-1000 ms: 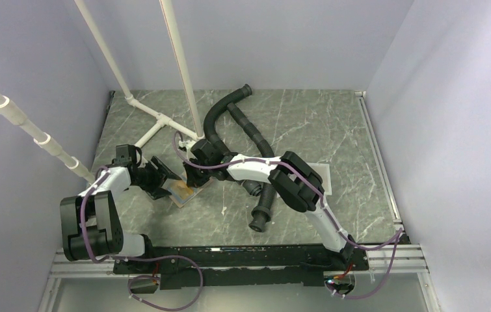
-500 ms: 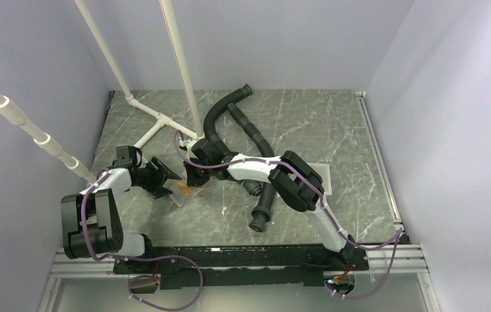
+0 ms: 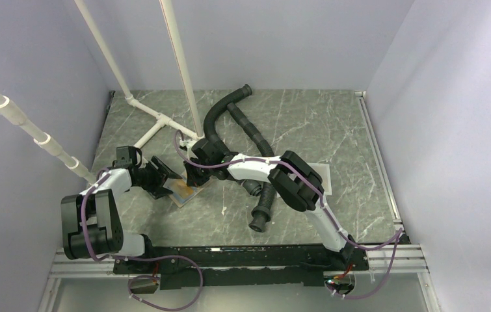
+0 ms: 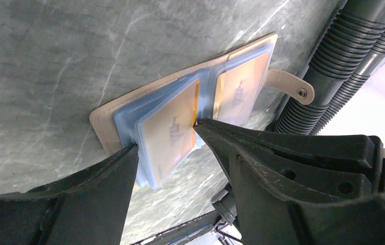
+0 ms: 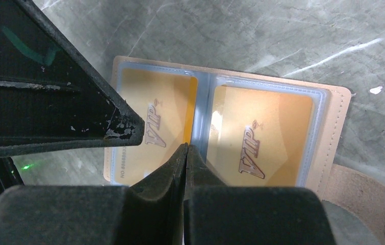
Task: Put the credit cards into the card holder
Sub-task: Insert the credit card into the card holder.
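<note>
The card holder [image 5: 339, 122] lies open and flat on the grey marbled surface [image 3: 333, 123], left of centre in the top view, with orange-yellow credit cards [image 5: 266, 132] seated in its clear sleeves on both sides of the fold. Black corrugated hoses [image 3: 259, 192] run from upper centre down past the holder's right side; in the left wrist view they sit just beside the snap tab [image 4: 289, 87]. A white pipe frame [image 3: 158, 123] stands above and left of the holder, and a white tray [image 3: 324, 172] is partly hidden under the right arm. The left hand [image 4: 165, 135] stands wide, one tip at the edge of the nearer sleeve stack and the other clear of it. The right hand [image 5: 185, 148] is closed to a point, its tips resting at the fold between the two sleeves, with nothing seen between them. Walls close in three sides; bare surface shows at the right and upper right of the top view. Against the frame one second earlier, the arms and the holder show no discernible shift.
</note>
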Available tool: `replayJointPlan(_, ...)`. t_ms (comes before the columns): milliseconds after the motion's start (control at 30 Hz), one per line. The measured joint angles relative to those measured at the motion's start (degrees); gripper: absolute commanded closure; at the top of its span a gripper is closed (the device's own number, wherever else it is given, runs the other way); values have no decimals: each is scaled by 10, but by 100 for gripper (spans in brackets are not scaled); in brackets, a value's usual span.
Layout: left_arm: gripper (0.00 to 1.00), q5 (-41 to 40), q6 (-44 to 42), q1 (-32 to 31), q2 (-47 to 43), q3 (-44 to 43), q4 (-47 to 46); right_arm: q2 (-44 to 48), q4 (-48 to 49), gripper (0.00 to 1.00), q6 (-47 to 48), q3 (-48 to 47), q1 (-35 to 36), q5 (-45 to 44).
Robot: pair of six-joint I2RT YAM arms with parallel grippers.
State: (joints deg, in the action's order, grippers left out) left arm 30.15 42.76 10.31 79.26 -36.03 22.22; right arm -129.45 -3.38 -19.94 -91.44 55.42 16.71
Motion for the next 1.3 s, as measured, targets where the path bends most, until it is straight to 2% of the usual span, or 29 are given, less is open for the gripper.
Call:
replayJointPlan(300,27,0,2,0,-21,-4,30,0,0,98,0,0,-1,1)
replayJointPlan(1000,28,0,4,-5,-12,-5,23,-2,1,99,0,-1,-2,5)
replayJointPlan(1300,36,0,11,-11,1,-5,6,-3,0,99,0,-2,-2,6)
